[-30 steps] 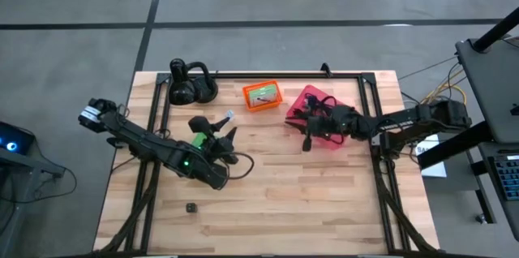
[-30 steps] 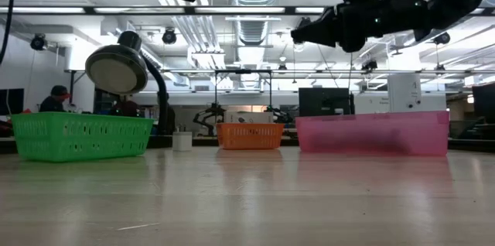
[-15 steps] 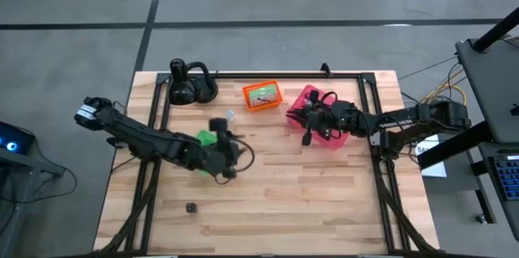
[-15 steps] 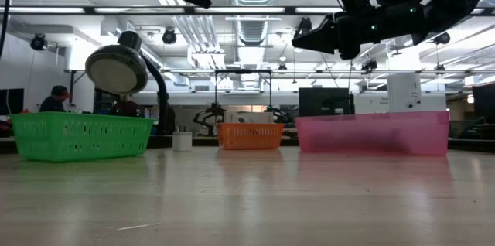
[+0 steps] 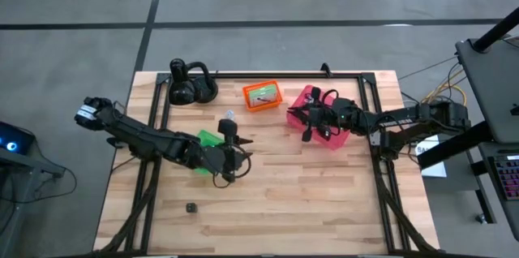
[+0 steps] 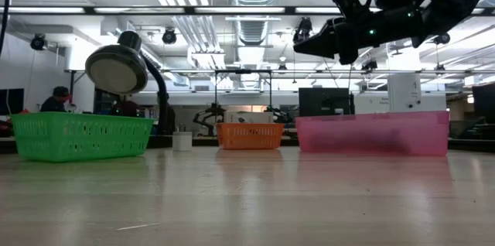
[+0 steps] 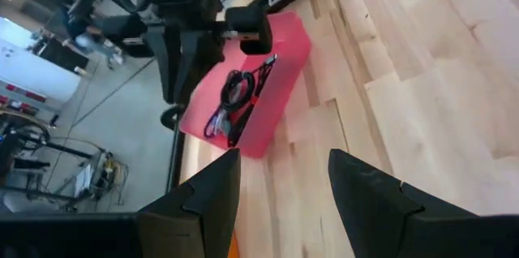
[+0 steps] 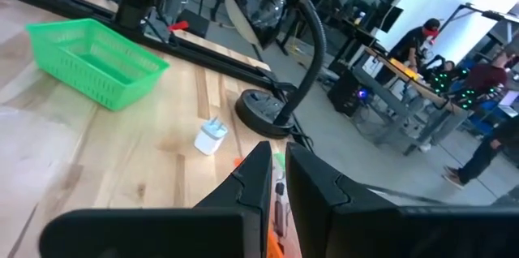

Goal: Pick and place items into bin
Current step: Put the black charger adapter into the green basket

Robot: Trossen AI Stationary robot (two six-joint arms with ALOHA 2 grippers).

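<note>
The pink bin [image 5: 331, 139] stands at the table's far right and holds coiled black cables [image 7: 237, 96]. My right gripper [image 5: 302, 117] hovers above the bin's left part, shut, pointing toward the table's left; nothing shows between its fingers [image 8: 278, 151]. My left gripper [image 5: 239, 138] hangs open and empty over mid-table, beside the green basket [image 5: 208, 137]; it faces the pink bin [image 7: 276, 104]. A tiny black block [image 5: 191, 207] lies near the front edge. A tiny white piece [image 5: 229, 115] sits behind the green basket.
An orange bin [image 5: 262, 94] with a green thing in it stands at the far middle. A black desk lamp [image 5: 190, 84] stands at the far left. A black frame rail [image 5: 268, 73] runs along the far edge. People show in the room beyond [image 8: 422, 43].
My left gripper has swung and rolled at the wrist above the green basket, ending up pointed toward the pink bin, and has stayed open. My right gripper has drifted a little toward the table's far edge over the pink bin, still shut.
</note>
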